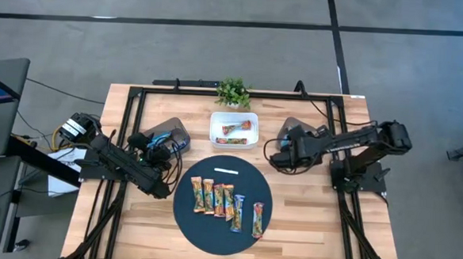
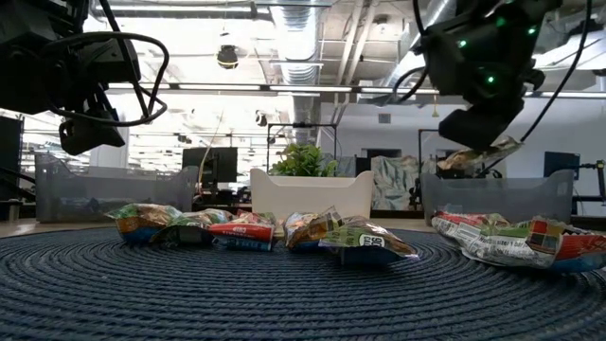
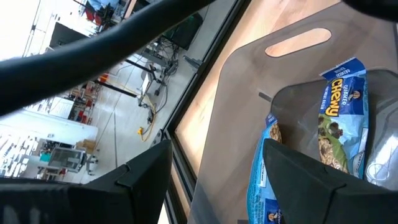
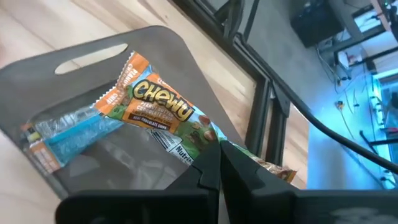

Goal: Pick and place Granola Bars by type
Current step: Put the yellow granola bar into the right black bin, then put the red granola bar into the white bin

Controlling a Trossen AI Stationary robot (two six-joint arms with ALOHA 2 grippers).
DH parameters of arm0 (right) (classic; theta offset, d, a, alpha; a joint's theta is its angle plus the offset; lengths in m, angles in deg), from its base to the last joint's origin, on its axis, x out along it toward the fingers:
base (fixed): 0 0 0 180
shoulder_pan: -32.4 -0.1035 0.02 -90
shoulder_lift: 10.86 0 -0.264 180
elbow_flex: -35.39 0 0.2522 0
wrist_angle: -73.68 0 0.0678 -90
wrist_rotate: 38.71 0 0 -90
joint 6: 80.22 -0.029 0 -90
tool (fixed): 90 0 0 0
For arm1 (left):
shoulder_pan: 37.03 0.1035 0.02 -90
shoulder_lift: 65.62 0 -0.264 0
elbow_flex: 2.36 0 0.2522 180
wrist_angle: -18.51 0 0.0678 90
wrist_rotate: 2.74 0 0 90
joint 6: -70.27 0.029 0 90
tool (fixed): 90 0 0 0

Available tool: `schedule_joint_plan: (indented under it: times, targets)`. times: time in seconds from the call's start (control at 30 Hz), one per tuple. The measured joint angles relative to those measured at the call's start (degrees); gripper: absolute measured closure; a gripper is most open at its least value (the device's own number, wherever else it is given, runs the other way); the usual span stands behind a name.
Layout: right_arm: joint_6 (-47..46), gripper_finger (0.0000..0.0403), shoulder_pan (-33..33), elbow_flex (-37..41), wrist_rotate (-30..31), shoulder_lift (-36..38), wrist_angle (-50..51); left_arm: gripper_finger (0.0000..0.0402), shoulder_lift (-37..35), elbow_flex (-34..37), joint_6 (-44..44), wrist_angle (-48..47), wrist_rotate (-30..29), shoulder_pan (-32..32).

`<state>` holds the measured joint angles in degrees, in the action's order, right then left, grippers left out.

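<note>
Several granola bars (image 1: 226,202) lie flat in a row on the dark round mat (image 1: 187,222); they also show in the low view (image 2: 256,230). My right gripper (image 1: 284,150) is shut on an orange Chewy bar (image 4: 158,109) above the right grey bin (image 1: 296,130). Another bar (image 4: 65,137) lies in that bin. My left gripper (image 1: 159,144) is open and empty above the left grey bin (image 1: 172,129), which holds blue Chewy bars (image 3: 341,118). The white bin (image 1: 234,118) holds more bars (image 1: 235,131). My right gripper pinches the orange bar partway along between its two shut fingers. The bar lies crosswise at the fingertips. In the low view it hangs just below the fingers (image 2: 478,154), clear above the bin's rim (image 2: 502,178).
A thin white strip (image 1: 227,171) lies on the mat's far part. A small green plant (image 1: 233,91) stands behind the white bin. A black frame (image 1: 130,100) runs around the wooden table's edges. Bare wood shows at the near left and near right of the mat.
</note>
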<state>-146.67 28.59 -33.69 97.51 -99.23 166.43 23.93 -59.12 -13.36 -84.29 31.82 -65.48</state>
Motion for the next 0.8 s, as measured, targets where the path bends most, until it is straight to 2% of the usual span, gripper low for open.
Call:
schedule_joint_plan:
  times: [0.13,0.47,0.63,0.8]
  targets:
    - [0.3,0.0382,1.1,0.0,0.2,0.0,-0.6,0.0156,0.0,0.0,0.0,0.0,0.0,0.0]
    - [2.2,0.0271,-0.1,0.0,2.0,0.0,-1.0,0.0156,0.0,0.0,0.0,0.0,0.0,0.0]
    - [11.2,0.024,-6.2,0.0,5.4,0.0,-8.6,0.0156,0.0,0.0,0.0,0.0,-0.1,0.0]
    - [27.7,0.0228,-13.0,0.0,4.2,0.0,-22.8,0.0156,0.0,0.0,0.0,0.0,-0.4,0.0]
